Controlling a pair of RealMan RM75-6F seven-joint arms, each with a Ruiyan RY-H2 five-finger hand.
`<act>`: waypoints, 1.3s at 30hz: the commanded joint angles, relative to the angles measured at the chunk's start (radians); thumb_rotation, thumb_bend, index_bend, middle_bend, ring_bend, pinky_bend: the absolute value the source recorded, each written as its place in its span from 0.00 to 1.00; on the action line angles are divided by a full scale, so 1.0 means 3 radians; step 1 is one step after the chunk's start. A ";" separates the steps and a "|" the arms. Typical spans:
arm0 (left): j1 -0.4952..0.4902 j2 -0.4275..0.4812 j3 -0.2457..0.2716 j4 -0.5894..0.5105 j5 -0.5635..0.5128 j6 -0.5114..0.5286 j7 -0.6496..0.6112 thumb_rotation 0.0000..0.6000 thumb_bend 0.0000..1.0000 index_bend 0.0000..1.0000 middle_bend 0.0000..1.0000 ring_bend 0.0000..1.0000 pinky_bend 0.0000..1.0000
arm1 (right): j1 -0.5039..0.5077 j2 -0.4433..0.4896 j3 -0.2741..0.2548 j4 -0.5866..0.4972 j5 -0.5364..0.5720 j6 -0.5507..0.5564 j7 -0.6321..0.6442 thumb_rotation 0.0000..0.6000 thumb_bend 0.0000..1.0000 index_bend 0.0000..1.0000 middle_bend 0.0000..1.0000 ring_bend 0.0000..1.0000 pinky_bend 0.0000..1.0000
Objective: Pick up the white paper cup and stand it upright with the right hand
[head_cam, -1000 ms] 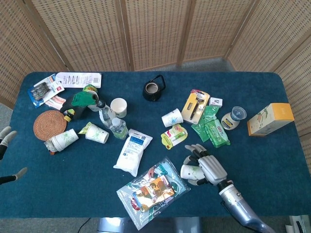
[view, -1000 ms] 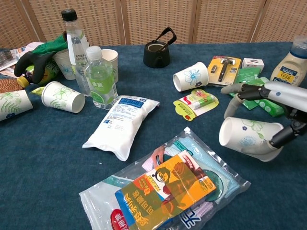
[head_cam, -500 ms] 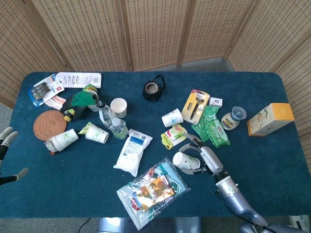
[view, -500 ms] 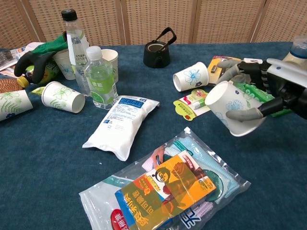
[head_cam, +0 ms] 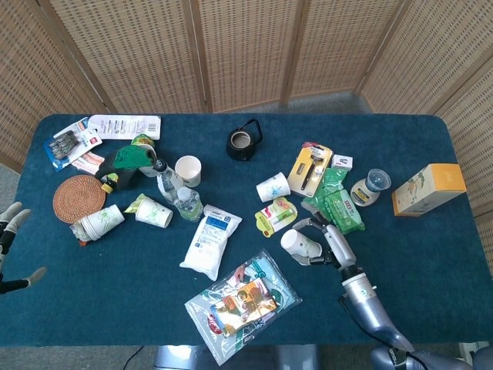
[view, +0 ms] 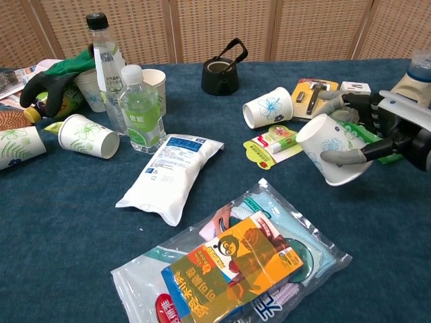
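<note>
My right hand [view: 377, 134] [head_cam: 330, 240] grips a white paper cup [view: 326, 149] [head_cam: 299, 245] with a pale blue flower print. The cup is lifted off the blue table and tilted, its open mouth facing down and to the right. Fingers wrap its far side and the thumb crosses its near side. Another white cup [view: 268, 108] [head_cam: 273, 187] lies on its side just behind. My left hand [head_cam: 14, 247] shows only at the left edge of the head view, off the table, fingers apart and holding nothing.
A green lip-balm card [view: 276, 142] lies left of the held cup, green wipe packs [head_cam: 339, 202] right behind it. A snack bag [view: 236, 262] lies in front, a white pouch [view: 172, 171] at centre. Bottles [view: 141, 111], more cups [view: 87, 136], and a black kettle [view: 221, 70] stand further back.
The right hand has raised the cup from near the table and carried it back and left, turning its mouth from sideways toward downward.
</note>
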 commanded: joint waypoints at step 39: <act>-0.0019 -0.0027 0.0012 -0.0016 -0.0010 -0.0031 0.0062 1.00 0.24 0.00 0.00 0.00 0.00 | -0.0007 -0.0218 -0.0066 0.0790 -0.0019 -0.0102 0.0540 1.00 0.18 0.41 0.00 0.00 0.08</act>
